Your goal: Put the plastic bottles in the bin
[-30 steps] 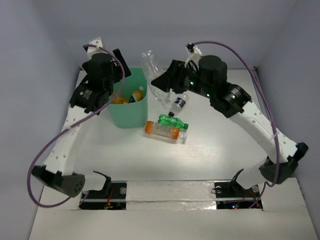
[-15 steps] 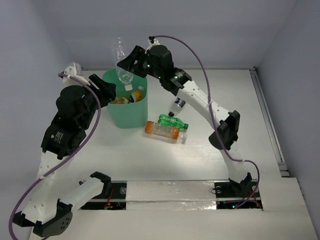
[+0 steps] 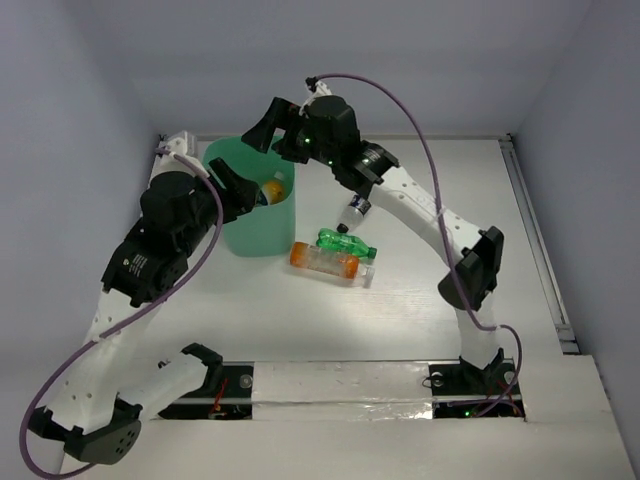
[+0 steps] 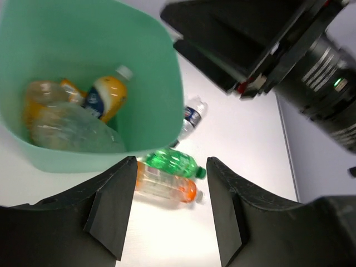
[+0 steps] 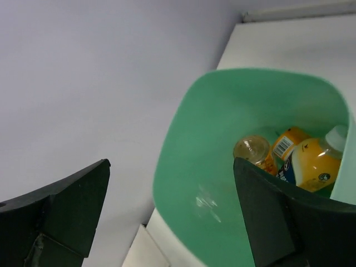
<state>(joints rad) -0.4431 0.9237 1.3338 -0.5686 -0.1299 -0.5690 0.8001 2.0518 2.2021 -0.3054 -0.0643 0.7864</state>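
Mint bin point(image 3: 255, 232) was part-filled; right claw point(image 3: 265, 130) hung wide, empty above it; left claw point(image 3: 238, 188) half-open, empty beside it. Between picks: next called for reaching green bottle point(image 3: 345, 243) beside bin.

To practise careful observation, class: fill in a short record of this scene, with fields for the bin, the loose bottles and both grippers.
Bin: mint-green, upright
Inside: orange bottles, clear one
On table, right of bin: green bottle, orange bottle, small clear bottle
Left gripper: open, empty, by bin's rim
Right gripper: open, empty, above bin
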